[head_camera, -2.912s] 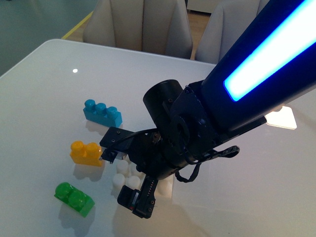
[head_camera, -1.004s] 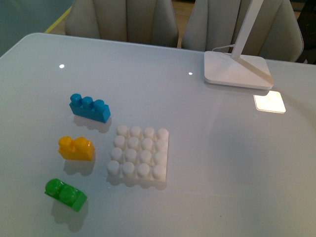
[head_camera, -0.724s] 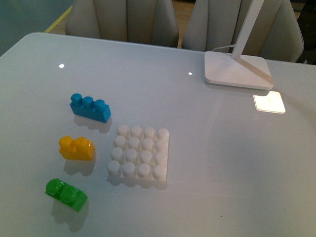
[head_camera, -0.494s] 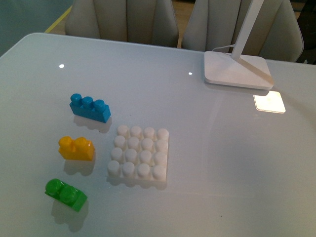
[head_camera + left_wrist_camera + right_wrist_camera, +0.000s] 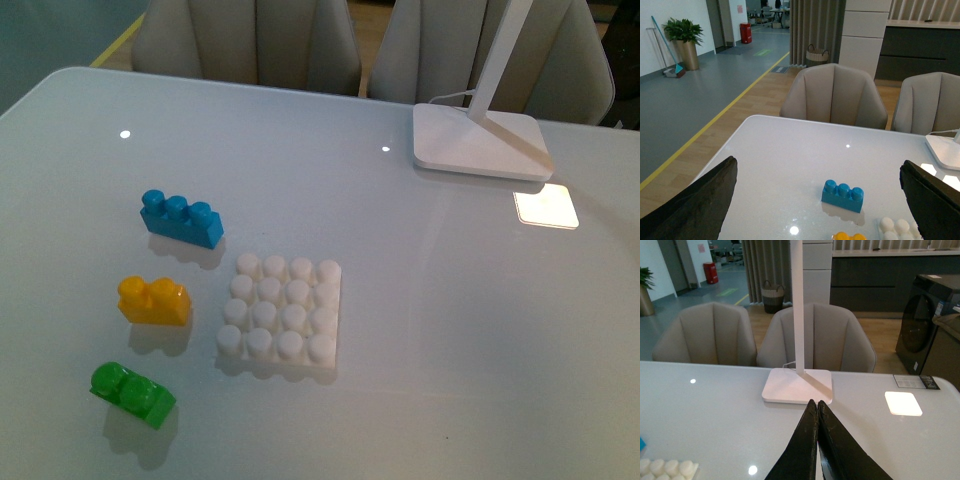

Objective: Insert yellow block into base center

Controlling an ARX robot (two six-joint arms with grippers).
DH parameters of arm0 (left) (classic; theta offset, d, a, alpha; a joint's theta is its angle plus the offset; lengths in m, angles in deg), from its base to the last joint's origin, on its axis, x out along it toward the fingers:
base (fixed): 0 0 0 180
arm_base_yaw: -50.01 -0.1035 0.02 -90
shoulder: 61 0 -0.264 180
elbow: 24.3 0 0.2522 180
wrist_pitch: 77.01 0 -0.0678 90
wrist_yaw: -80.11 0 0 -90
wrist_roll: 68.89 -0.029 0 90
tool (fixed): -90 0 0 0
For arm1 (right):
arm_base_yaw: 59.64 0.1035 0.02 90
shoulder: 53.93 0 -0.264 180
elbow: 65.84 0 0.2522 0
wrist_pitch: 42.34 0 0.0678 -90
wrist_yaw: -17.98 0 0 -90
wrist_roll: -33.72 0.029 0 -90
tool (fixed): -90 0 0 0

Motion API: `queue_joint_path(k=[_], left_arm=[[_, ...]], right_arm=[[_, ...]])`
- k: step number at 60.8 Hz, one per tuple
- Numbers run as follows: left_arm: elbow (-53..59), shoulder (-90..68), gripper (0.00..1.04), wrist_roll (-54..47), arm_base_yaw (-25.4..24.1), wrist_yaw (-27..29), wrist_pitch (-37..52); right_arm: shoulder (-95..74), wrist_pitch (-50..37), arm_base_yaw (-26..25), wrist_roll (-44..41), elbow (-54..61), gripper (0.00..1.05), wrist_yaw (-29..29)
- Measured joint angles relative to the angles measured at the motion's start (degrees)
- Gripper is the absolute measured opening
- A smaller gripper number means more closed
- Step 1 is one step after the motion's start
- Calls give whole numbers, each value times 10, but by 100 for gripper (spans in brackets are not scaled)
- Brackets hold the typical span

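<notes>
- Since neither of my arms reaches into the front view, I judge the pick has not begun: the small glossy yellow-orange plastic brick [image 5: 153, 301] sits studs-up on the glossy white table [image 5: 450, 330], just beside the left edge of the flat square white studded base plate [image 5: 281, 315] but not touching it
- My left claw [image 5: 817, 162] has its two dark fingers spread wide with nothing between them. It hangs on the bricks' side of the table, so I take it as the arm suited to the grasp
- My right claw [image 5: 816, 407] has its fingers pressed tip to tip, gripping nothing, and points toward the smooth white lamp foot [image 5: 797, 385], well apart from the bricks and probably out of the way on purpose
- The long blue three-stud brick [image 5: 181, 218] and the green two-stud brick [image 5: 131, 393] flank the yellow one in a loose row, each apart from it, which should leave room for my fingers to straddle it
- Nothing here is a true container; the base plate alone can hold things, and all sixteen of its studs are bare, the centre four included
</notes>
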Motion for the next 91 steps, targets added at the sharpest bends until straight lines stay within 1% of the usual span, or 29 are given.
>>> queue_joint_path(k=[25,28,31,41,44,46,47,50,51,54,55,56,57,60,64,71,73,75,77,79,81,85,91], left_arm=[[0,0,97,0,0,0,0],[0,0,97,0,0,0,0],[0,0,97,0,0,0,0],[0,0,97,0,0,0,0],[0,0,97,0,0,0,0],[0,0,97,0,0,0,0],[0,0,97,0,0,0,0],[0,0,97,0,0,0,0],[0,0,97,0,0,0,0],[0,0,97,0,0,0,0],[0,0,97,0,0,0,0],[0,0,97,0,0,0,0],[0,0,97,0,0,0,0],[0,0,97,0,0,0,0],[0,0,97,0,0,0,0],[0,0,97,0,0,0,0],[0,0,97,0,0,0,0],[-8,-13,97,0,-7,-27,-24],[-43,-58,97,0,-23,-94,-110],[-81,-126,97,2,-25,-141,-182],[-98,-171,97,10,-17,-155,-214],[-107,-239,97,24,6,-150,-210],[-108,-315,97,49,50,-115,-148]], right_arm=[[69,70,0,0,0,2,0],[115,133,0,0,0,2,-1],[147,161,0,0,0,2,0],[163,166,0,0,0,2,0],[163,167,0,0,0,8,0],[163,167,0,0,0,15,0],[163,167,0,0,0,17,0],[164,167,0,0,0,28,0],[164,167,0,0,0,29,0],[164,167,0,0,0,40,0],[164,167,0,0,0,42,0],[164,167,0,0,0,47,0],[164,167,0,0,0,49,0],[164,167,0,0,0,59,0],[164,167,0,0,0,70,0],[164,167,0,0,0,92,0],[164,167,0,0,0,97,0],[164,167,0,0,0,97,0],[164,167,0,0,0,96,1],[164,167,0,0,0,96,-1],[164,167,0,0,0,96,0],[164,167,0,0,0,96,0],[164,167,0,0,0,96,1]])
